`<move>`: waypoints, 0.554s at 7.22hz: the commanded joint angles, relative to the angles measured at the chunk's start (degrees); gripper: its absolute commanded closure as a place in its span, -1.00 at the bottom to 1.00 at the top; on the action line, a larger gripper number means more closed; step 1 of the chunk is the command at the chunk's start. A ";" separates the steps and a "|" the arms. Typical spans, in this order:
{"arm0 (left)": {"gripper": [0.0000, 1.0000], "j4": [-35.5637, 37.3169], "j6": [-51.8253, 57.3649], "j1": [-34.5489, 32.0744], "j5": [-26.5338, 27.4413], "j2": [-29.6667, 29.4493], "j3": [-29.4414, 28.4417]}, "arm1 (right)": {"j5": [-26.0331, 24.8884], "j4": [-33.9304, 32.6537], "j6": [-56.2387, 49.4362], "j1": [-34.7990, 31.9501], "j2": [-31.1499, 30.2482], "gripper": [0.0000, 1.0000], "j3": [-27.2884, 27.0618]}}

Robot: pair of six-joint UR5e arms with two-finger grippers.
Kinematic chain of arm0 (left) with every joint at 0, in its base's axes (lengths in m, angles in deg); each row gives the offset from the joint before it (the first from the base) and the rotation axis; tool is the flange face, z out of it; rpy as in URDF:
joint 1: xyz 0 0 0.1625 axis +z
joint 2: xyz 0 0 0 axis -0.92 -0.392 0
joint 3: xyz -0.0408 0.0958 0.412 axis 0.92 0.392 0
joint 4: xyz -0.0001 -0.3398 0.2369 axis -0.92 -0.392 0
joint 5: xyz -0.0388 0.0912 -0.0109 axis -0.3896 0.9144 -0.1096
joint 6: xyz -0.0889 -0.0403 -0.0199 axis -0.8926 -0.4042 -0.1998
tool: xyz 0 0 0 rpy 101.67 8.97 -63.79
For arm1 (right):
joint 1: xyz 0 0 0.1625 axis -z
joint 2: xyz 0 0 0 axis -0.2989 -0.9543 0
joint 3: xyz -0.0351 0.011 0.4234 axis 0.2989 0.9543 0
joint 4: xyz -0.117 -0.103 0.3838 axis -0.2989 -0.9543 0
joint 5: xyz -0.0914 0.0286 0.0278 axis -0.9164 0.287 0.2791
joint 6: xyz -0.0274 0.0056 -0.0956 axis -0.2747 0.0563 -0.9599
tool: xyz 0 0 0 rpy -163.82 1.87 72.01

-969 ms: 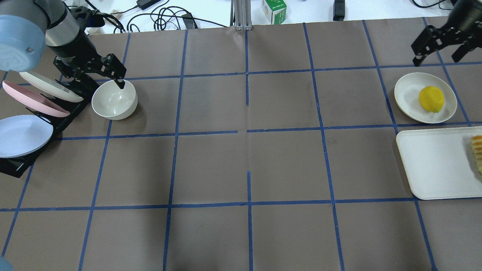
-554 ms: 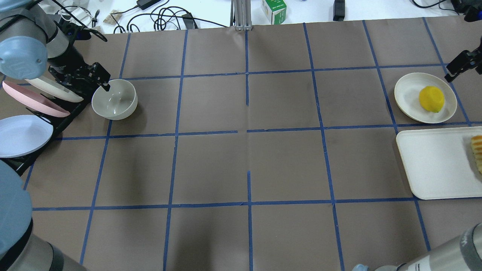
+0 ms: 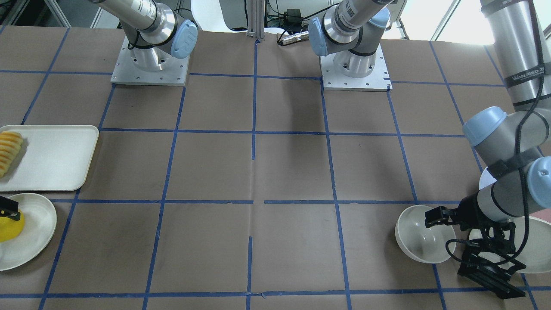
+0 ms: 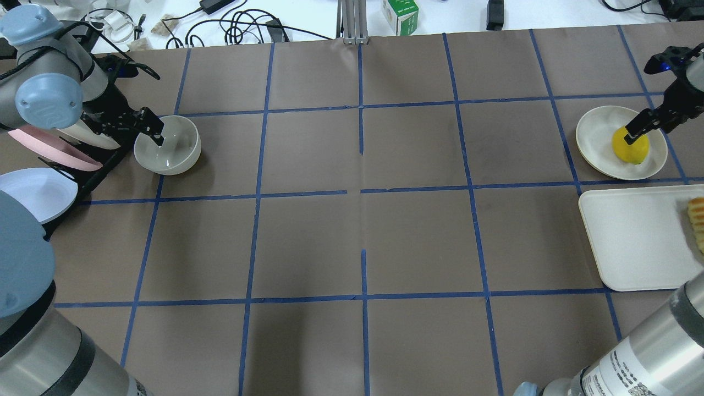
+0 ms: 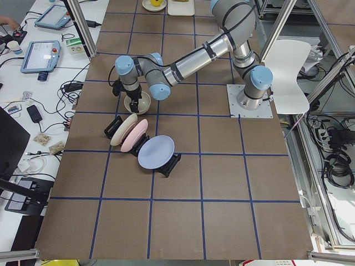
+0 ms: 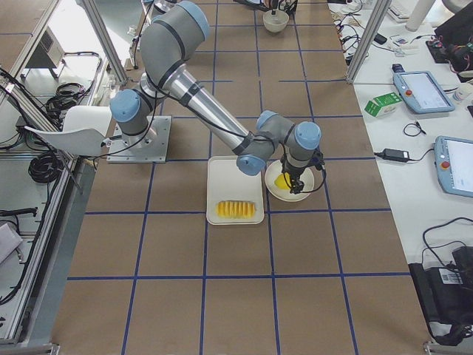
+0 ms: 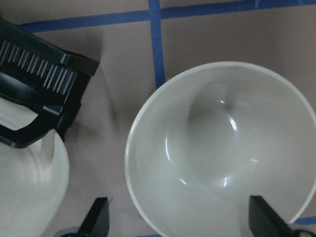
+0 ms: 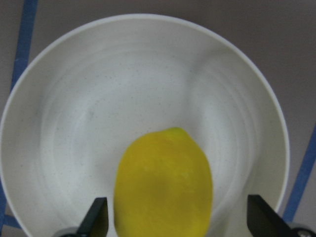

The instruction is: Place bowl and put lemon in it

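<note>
The off-white bowl (image 4: pixel 168 146) stands upright on the table at the far left, next to the plate rack; it also shows in the left wrist view (image 7: pixel 217 148). My left gripper (image 4: pixel 153 132) is open, still above the bowl's rim (image 7: pixel 180 219). The yellow lemon (image 4: pixel 632 148) lies on a shallow off-white plate (image 4: pixel 597 137) at the far right. My right gripper (image 4: pixel 632 132) is open and low over the lemon (image 8: pixel 163 182), one finger on each side of it (image 8: pixel 180 219).
A black rack (image 3: pixel 490 275) holds a pink plate (image 4: pixel 49 148), a blue plate (image 4: pixel 33 192) and a cream plate upright, right beside the bowl. A white tray (image 4: pixel 632 236) with a ridged piece of bread lies just in front of the lemon's plate.
My left gripper has come down over the bowl's rim on the rack side. My right gripper has moved from the back right corner down over the lemon.
</note>
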 commanded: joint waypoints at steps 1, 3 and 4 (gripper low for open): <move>-1.00 0.09 -0.03 0.07 0.00 -1.69 -0.12 | 0.08 -0.44 0.17 -0.24 1.91 -1.00 0.03; -0.87 0.18 -0.21 0.25 0.00 -3.01 -0.21 | 0.08 -0.35 0.17 -0.25 1.65 -0.66 0.04; -0.77 0.53 -0.21 0.51 0.00 -3.36 -0.21 | 0.08 -0.35 0.26 -0.33 1.47 -0.12 0.12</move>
